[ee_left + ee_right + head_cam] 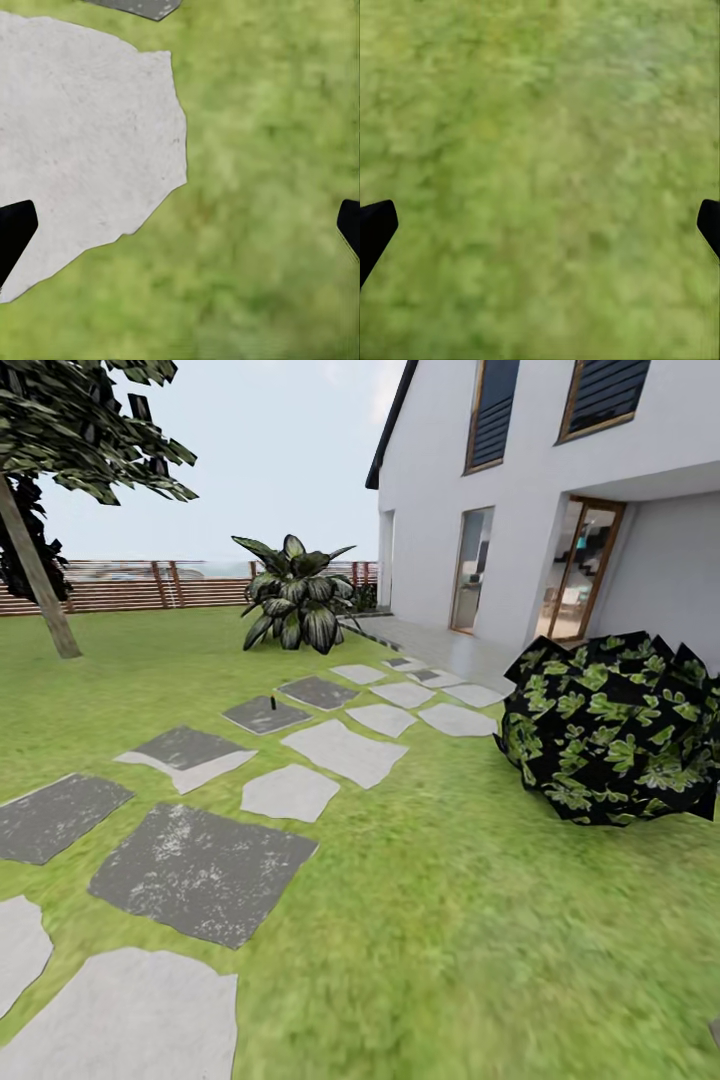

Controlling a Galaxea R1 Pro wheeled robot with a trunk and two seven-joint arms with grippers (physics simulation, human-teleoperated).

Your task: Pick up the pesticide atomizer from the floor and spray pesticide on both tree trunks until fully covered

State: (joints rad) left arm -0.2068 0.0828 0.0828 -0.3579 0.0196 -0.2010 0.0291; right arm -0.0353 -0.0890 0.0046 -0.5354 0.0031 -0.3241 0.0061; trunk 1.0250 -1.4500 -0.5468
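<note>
Risk, judged: likely atomizer, small and dark, on a dark stepping stone ahead; base could drive past or onto it, since it looks small in head view. House point(540, 490): one, far right. Tree point(40, 575): one, far left. Bushes: two. Stepping stones: about sixteen. Left gripper point(180, 232), right gripper point(540, 232): both spread, nothing between fingers.

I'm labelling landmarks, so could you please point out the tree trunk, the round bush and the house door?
tree trunk point(40, 592), head view, mid trunk.
round bush point(612, 732), head view, centre foliage.
house door point(585, 570), head view, glass pane.
</note>
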